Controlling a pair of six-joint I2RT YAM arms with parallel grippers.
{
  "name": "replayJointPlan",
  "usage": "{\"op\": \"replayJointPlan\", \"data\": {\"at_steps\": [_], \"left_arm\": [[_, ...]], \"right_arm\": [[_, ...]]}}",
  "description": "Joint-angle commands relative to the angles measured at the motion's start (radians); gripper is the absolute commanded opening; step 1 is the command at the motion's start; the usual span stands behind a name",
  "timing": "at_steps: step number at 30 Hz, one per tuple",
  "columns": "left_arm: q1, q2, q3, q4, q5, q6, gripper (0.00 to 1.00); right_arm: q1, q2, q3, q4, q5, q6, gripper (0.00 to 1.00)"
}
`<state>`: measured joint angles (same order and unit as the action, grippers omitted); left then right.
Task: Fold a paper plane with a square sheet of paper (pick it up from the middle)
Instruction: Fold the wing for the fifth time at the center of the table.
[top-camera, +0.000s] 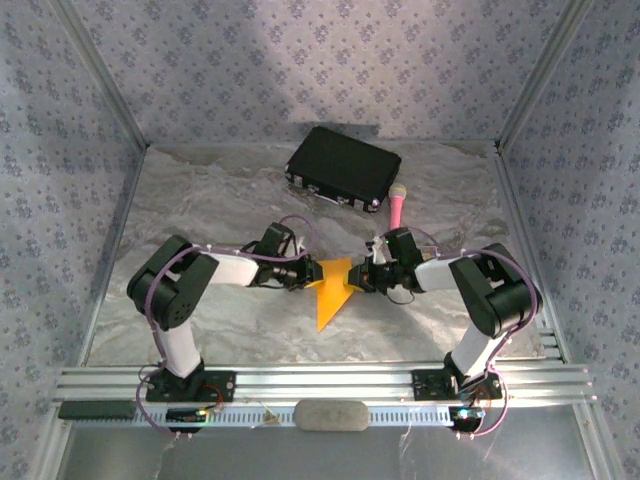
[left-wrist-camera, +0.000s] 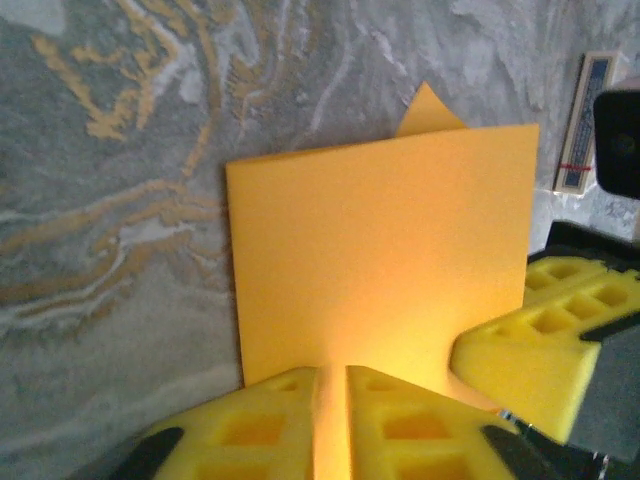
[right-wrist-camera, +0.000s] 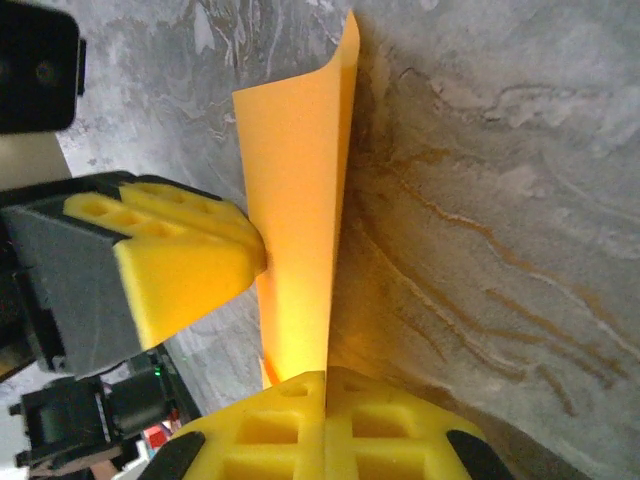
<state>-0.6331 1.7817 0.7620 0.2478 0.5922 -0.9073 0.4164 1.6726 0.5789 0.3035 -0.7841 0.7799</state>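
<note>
While both arms reach inward from either side, the square sheet of paper (top-camera: 333, 290) sits midway between the worktop's (top-camera: 200, 200) left and right edges. It lies nearer the near edge than the far one, already a creased wedge whose point aims at the near edge. The right hand (top-camera: 358, 278) has its fingers pressed together on the paper's right side. Its wrist view shows the sheet (right-wrist-camera: 300, 220) running straight into the closed seam of that hand (right-wrist-camera: 325, 395), so the grip looks firm. The left hand (top-camera: 308, 275) meets the opposite side. From its own wrist the paper (left-wrist-camera: 380, 260) enters a narrow slot between the yellow fingers (left-wrist-camera: 300, 400); whether they pinch it or merely bracket it I cannot tell. Held from both sides like this, a flap stands up off the surface, probably so it can be swung over along the centre crease without the wedge sliding. The black case (top-camera: 343, 167) and pink microphone (top-camera: 397, 207) lie well apart from the fold, toward the far edge.
</note>
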Motion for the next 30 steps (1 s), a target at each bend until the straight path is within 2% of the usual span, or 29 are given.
{"op": "replayJointPlan", "data": {"at_steps": [1, 4, 9, 16, 20, 26, 30], "left_arm": [[0.000, -0.108, -0.010, -0.049, -0.038, 0.014, 0.31], [-0.028, -0.179, 0.005, -0.131, -0.107, 0.068, 0.40], [-0.095, -0.238, 0.031, -0.251, -0.215, 0.167, 0.40], [-0.156, -0.271, -0.008, -0.229, -0.272, 0.170, 0.38], [-0.177, -0.299, -0.039, -0.205, -0.316, 0.162, 0.33], [-0.235, -0.356, -0.069, -0.207, -0.426, 0.231, 0.30], [-0.316, -0.393, -0.095, -0.183, -0.540, 0.303, 0.31]], "right_arm": [[-0.002, -0.067, -0.014, -0.028, 0.027, 0.075, 0.02], [-0.001, -0.116, -0.052, 0.004, 0.082, 0.168, 0.01], [0.009, -0.169, -0.107, 0.062, 0.167, 0.306, 0.01], [0.036, -0.167, -0.127, 0.088, 0.208, 0.394, 0.00], [0.043, -0.180, -0.172, 0.138, 0.259, 0.447, 0.02], [0.053, -0.192, -0.188, 0.151, 0.262, 0.460, 0.01], [0.062, -0.194, -0.186, 0.150, 0.270, 0.472, 0.01]]}}
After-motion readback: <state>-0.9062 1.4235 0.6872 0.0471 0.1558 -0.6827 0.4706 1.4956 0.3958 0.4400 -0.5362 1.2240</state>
